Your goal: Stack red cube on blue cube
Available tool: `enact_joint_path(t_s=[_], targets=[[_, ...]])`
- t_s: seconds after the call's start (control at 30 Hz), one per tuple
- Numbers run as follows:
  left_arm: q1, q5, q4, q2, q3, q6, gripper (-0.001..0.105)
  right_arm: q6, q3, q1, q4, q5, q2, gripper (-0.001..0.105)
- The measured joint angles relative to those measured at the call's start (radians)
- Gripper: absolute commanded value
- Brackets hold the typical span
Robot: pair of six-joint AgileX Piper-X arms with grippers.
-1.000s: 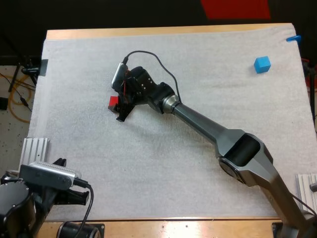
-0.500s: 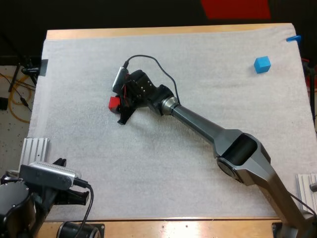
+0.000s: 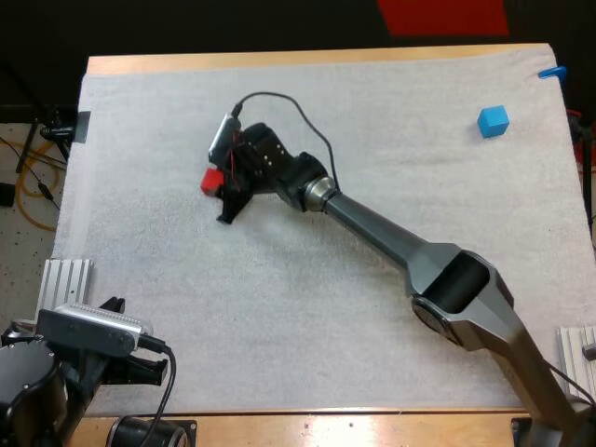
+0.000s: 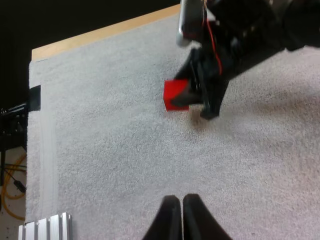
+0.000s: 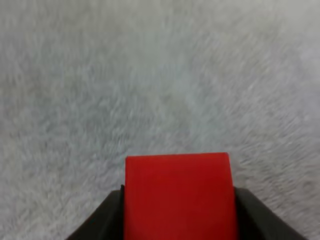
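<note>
- Red cube (image 3: 211,181): it is seen left of centre in the upper half of the high view, over the white mat (image 3: 279,326), and is gripped by the right gripper (image 3: 221,194).
- In the right wrist view a black finger (image 5: 107,217) is pressed against each side of it. The right gripper is thus closed to the cube's width, and nothing else is held.
- Whether it is lifted clear of the mat or only resting there cannot be told for certain. A shadow beneath it in the left wrist view suggests a slight lift.
- The blue cube (image 3: 494,121) is found at the upper right of the high view, near the mat's right edge and well apart from the held one.
- The left gripper (image 4: 178,210) is closed on nothing, its fingers touching, over bare mat at the lower left.
- Step judged: the grasp is made and the carry is to be begun. The stacking itself is not yet done.
- Risk: a long diagonal carry is required, and the load could be twisted or slid between the fingers if the hold is shallow.
- Risk: the blue cube could be nudged toward the mat's edge if the descent is made too low or off line.
- Risk: the top cube could be tipped off by a release made off-centre or from too high.
</note>
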Motion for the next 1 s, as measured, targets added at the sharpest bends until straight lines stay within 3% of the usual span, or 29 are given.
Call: enact_joint_path(t_s=[0.43,0.8,1.0], targets=[[0.000,0.000,0.000,0.011,0.000,0.059,0.000,0.101,-0.006,-0.054,0.179,0.031,-0.219,0.021],[0.000,0.000,-0.012,0.073,0.001,0.075,0.000,0.099,-0.006,-0.164,0.412,0.099,-0.395,0.021],[0.000,0.063,-0.049,0.073,0.001,0.075,0.000,0.096,-0.006,-0.216,0.511,0.099,-0.453,0.021]])
